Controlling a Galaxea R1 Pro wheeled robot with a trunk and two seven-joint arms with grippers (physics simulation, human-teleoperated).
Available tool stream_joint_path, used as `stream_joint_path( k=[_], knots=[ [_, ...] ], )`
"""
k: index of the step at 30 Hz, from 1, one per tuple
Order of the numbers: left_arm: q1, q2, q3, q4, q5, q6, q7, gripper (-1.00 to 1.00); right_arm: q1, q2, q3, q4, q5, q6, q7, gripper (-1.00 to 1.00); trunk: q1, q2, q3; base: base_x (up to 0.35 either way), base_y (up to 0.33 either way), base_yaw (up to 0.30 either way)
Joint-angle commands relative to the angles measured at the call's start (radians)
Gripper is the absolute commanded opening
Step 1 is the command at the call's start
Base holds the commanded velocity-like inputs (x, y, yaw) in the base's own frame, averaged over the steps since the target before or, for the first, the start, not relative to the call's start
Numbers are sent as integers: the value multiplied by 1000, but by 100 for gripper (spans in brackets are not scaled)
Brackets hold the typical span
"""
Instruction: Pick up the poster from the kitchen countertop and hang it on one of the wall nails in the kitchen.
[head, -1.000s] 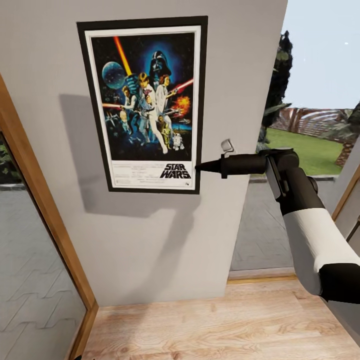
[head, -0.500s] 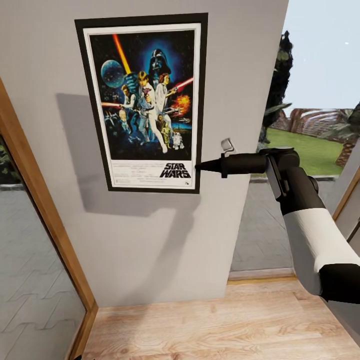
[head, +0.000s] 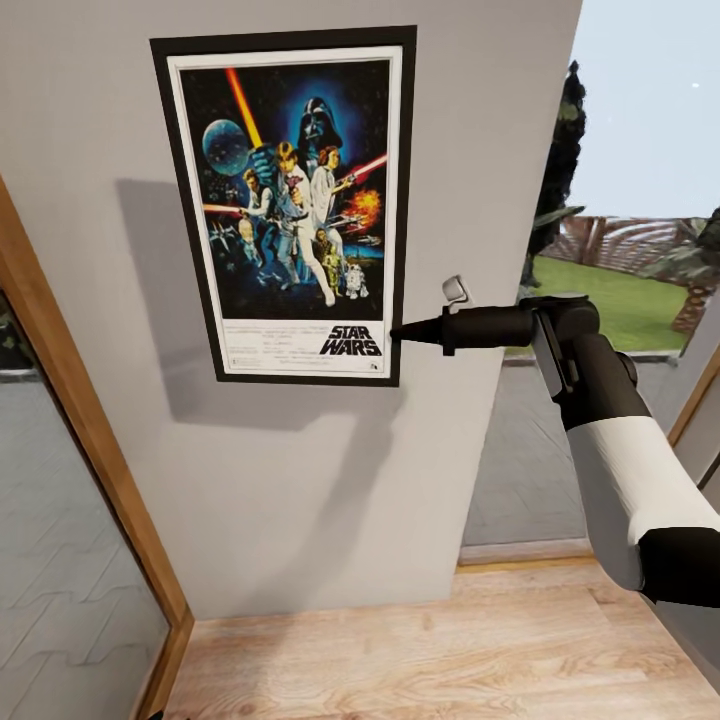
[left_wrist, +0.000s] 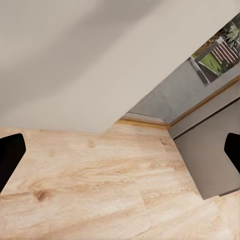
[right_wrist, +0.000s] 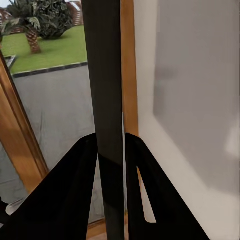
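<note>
The black-framed Star Wars poster (head: 290, 200) is held upright in the air, clear of the grey wall (head: 300, 480). My right gripper (head: 400, 336) reaches in from the right and is shut on the poster's lower right edge. In the right wrist view the dark frame edge (right_wrist: 107, 75) runs edge-on between the gripper's black fingers (right_wrist: 75, 180). My left gripper (left_wrist: 120, 152) hangs open above the wooden floor (left_wrist: 100, 190), with nothing between its fingers. The kitchen countertop is out of view.
A wood-framed glass door (head: 70, 430) stands left of the wall. To the right, a glass opening (head: 620, 200) looks onto a lawn and trees. Light wood flooring (head: 450, 650) runs along the wall's base.
The wall and door frame have shifted slightly in the picture, so the camera has moved a little. The right gripper keeps its hold on the poster's edge.
</note>
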Motion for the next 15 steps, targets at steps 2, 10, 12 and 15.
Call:
stream_joint_path(
  k=[2, 10, 12, 15],
  knots=[
    [-1, 0, -4, 1, 4, -5, -2, 100, -1, -1, 1, 0, -3, 12, 3, -100, 1, -2, -2, 133, 0, 0],
    [-1, 0, -4, 1, 4, -5, -2, 100, -1, -1, 1, 0, -3, 12, 3, -100, 1, -2, -2, 129, 2, 0],
    [-1, 0, -4, 1, 4, -5, -2, 100, -1, -1, 1, 0, -3, 12, 3, -100, 1, -2, -2, 218, 42, 0],
    [-1, 0, -4, 1, 5, -5, -2, 100, -1, -1, 1, 0, -3, 12, 3, -100, 1, -2, -2, 130, 24, 0]
  ],
)
